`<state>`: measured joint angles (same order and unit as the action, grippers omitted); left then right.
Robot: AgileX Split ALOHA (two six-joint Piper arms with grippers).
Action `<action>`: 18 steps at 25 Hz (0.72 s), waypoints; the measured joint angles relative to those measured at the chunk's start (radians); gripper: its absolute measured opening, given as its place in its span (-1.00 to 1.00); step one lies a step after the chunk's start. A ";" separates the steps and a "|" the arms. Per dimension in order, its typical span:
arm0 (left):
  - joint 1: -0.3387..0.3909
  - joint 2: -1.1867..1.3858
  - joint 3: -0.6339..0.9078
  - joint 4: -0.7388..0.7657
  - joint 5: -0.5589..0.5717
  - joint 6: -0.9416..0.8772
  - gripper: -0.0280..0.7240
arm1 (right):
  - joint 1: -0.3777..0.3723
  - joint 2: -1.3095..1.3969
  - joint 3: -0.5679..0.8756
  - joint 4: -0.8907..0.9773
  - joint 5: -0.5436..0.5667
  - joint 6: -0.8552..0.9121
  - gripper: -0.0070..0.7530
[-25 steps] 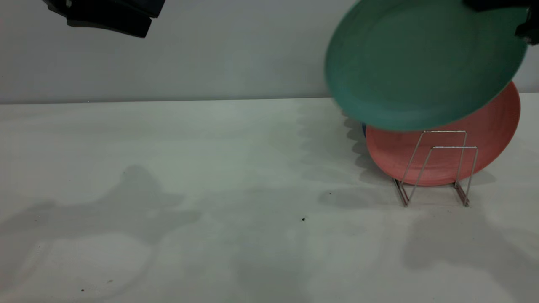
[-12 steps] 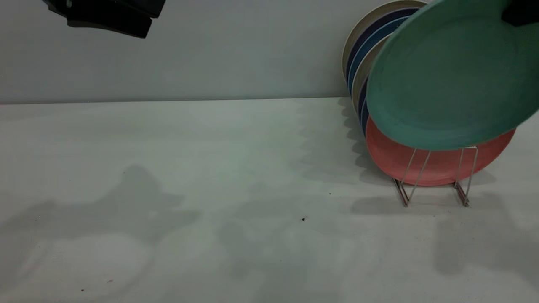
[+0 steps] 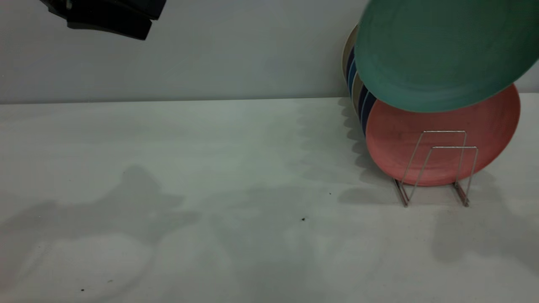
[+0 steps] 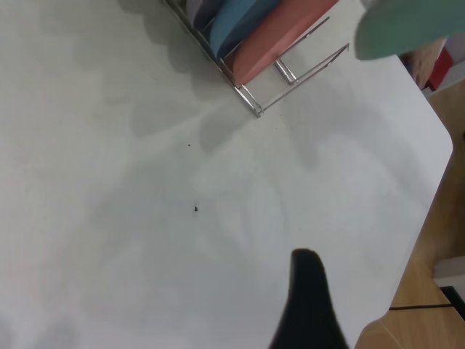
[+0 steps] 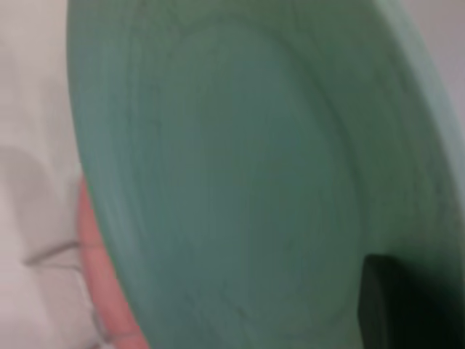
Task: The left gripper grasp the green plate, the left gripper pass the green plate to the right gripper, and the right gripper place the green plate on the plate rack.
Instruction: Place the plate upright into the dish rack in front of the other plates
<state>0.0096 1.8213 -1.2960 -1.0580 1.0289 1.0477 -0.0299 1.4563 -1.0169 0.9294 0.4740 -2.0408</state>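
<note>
The green plate (image 3: 442,50) hangs tilted in the air at the upper right, above and in front of the plate rack (image 3: 438,168), clear of its wire loops. It fills the right wrist view (image 5: 232,174), where my right gripper (image 5: 378,294) is shut on its rim with one black finger (image 5: 396,309) over the face. The right gripper is out of the exterior view. A corner of the plate shows in the left wrist view (image 4: 403,25), above the rack (image 4: 290,73). My left gripper (image 3: 105,17) is high at the far left, open and empty.
A salmon-pink plate (image 3: 421,139) stands in the rack behind the two front loops, with blue and cream plates (image 3: 362,101) stacked behind it. The pink plate also shows in both wrist views (image 4: 280,36) (image 5: 102,291). The table edge (image 4: 421,218) lies past the rack.
The green plate swung right and down over the rack loops, then rose and shifted left, so both front loops are uncovered again. The left gripper has not moved.
</note>
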 joint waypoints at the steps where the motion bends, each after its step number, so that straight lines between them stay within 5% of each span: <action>1: 0.000 0.000 0.000 0.000 0.000 0.000 0.60 | -0.015 0.007 -0.010 0.000 0.021 0.004 -0.84; 6: 0.000 0.000 0.001 0.000 0.000 0.000 0.60 | -0.081 0.044 -0.034 -0.001 0.052 0.017 -0.84; 18: 0.000 0.000 0.001 0.000 -0.002 0.000 0.60 | -0.084 0.146 -0.034 0.022 0.009 0.018 -0.82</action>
<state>0.0096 1.8213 -1.2951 -1.0580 1.0270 1.0477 -0.1139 1.6023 -1.0511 0.9517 0.4831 -2.0230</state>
